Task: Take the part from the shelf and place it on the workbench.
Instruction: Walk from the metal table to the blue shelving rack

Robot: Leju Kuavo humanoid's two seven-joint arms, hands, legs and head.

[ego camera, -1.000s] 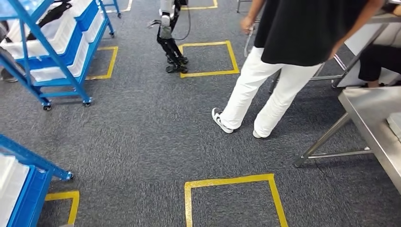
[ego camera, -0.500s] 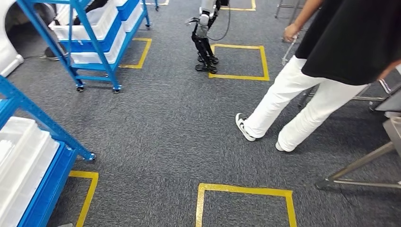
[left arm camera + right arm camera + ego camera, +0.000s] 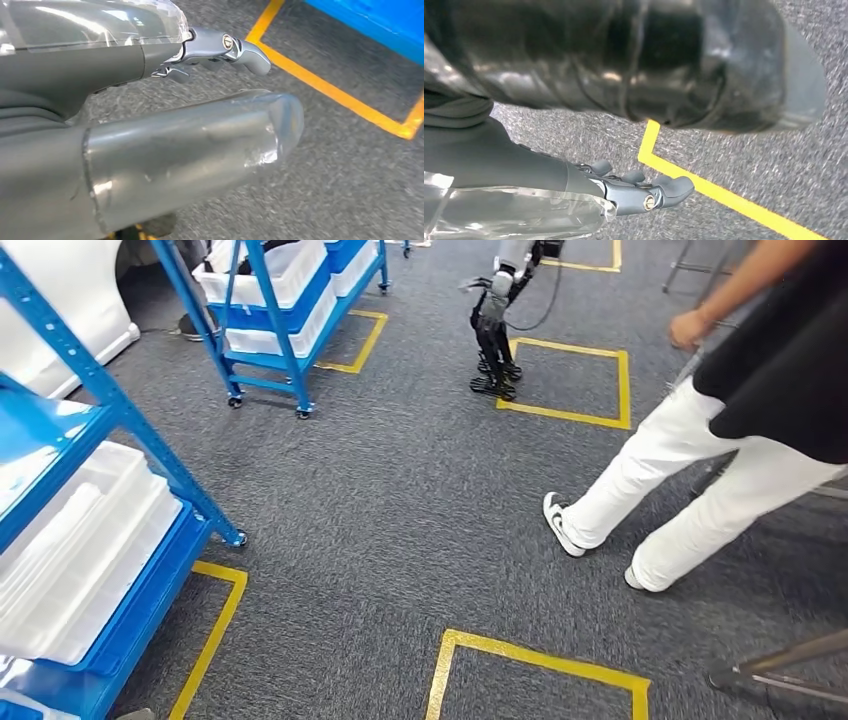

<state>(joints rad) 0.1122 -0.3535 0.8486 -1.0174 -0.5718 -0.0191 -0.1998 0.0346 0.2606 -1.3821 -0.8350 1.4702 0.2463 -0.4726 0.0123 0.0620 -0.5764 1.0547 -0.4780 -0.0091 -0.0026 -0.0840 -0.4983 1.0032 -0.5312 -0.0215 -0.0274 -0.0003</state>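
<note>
Barely begun | left hand [image 3: 210, 100] holds nothing, fingers loose | right hand [image 3: 644, 192] same | blue shelf [image 3: 110, 500] near left hand | part not taken yet.

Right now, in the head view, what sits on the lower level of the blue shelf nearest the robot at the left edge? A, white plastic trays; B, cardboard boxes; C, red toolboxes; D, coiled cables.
A: the near blue shelf carries white plastic trays on its lower blue level, above the grey carpet and a strip of yellow floor tape.
</note>
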